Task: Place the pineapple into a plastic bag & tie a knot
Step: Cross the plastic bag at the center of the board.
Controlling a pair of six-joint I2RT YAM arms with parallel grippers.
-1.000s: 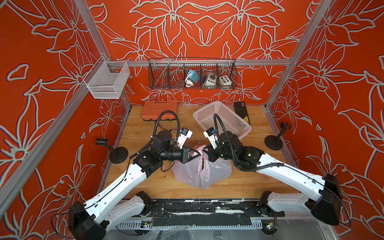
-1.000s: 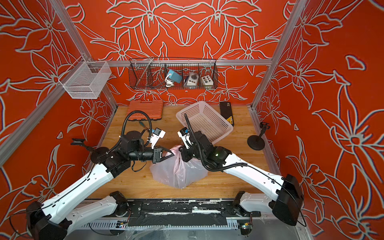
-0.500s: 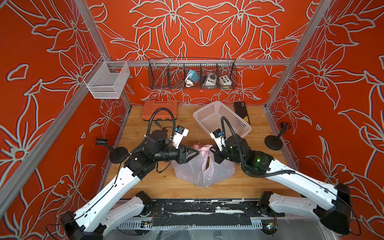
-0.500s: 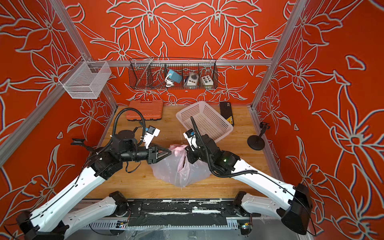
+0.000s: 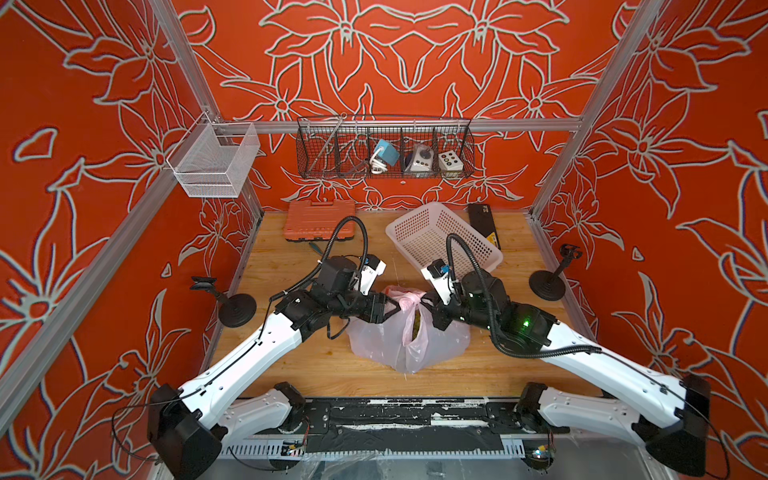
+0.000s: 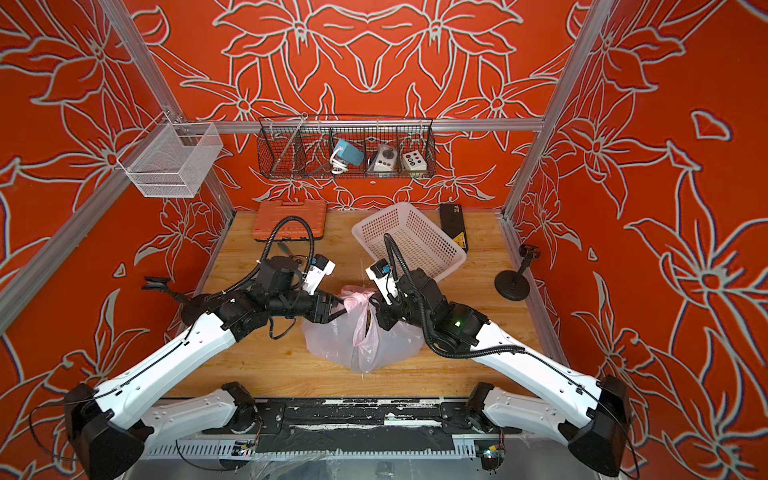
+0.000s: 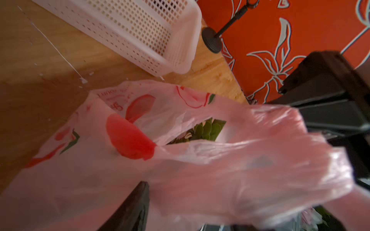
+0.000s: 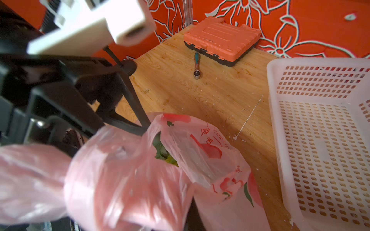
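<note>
Left wrist view is filled at close range by the plastic bag [image 7: 200,180], its pale-pink film blurred against the lens, with green pineapple [image 7: 208,128] leaves showing through a gap in the mouth; so the fruit is inside. In both top views the bag sits on the wooden table [image 5: 324,374] between the two arms, nearer the robot than anything else on the board; just beyond its bulging body the handles meet in a small bunched crossing, the knot [image 5: 404,302], with one end hanging down the front. The left gripper [image 5: 392,308] stands with jaws apart beside that crossing and grips nothing I can make out, though film lies close to its fingers; the right gripper [image 5: 429,300] is closed, apparently pinching a handle strip [image 5: 417,296] on the other side.

I judge the knot loose. With only one side held, a pull from there could drag the strip back through and undo it, or tip the light bag; thin film could also snag on a spread finger, or tear under a hard tug. Farther back, the white basket [image 5: 440,241] lies just behind the right wrist, so a backward swing might knock it; the orange toolbox [image 5: 320,220] is well clear.
</note>
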